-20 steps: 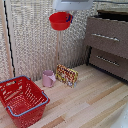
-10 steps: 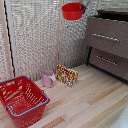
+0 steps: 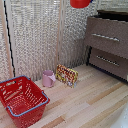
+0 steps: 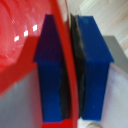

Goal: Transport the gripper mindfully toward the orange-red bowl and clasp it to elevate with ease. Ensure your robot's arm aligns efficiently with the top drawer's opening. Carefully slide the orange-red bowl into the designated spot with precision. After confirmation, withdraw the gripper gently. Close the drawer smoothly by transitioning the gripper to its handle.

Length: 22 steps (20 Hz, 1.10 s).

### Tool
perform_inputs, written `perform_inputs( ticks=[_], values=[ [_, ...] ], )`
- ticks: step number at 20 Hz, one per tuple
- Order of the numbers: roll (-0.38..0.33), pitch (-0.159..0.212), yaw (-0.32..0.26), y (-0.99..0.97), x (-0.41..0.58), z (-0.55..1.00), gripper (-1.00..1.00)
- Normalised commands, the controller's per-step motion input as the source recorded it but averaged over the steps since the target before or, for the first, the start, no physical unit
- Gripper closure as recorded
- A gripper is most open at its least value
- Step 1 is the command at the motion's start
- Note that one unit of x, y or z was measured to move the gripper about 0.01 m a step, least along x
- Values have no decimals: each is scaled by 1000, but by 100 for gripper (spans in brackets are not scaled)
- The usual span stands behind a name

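I log no legible writing; blue-tipped gripper (image 4: pixel 71 70) clamps the small orange-red plastic bowl's (image 3: pixel 80 3) rim, bowl cut off at top.

No legible text, brand, number or sign in either view. Small flat colourful printed box (image 3: pixel 67 75), standing on the wooden floor far below the gripper: pattern blurred, nothing can be read.

Blue gripper (image 4: pixel 71 75) fingers (image 4: pixel 50 70) pinch the orange-red bowl (image 4: pixel 20 45) rim
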Motion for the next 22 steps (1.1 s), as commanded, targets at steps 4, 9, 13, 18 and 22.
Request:
perform_inputs(
  ticks=[4,9,13,18,22],
  values=[
    [62,72,-116,-618,200,754,100],
    [66,108,-93,-749,27,571,100],
    [85,127,-53,-867,-17,403,100],
    [68,119,-84,-825,-40,330,100],
    [53,119,-112,-774,-46,268,100]
  ],
)
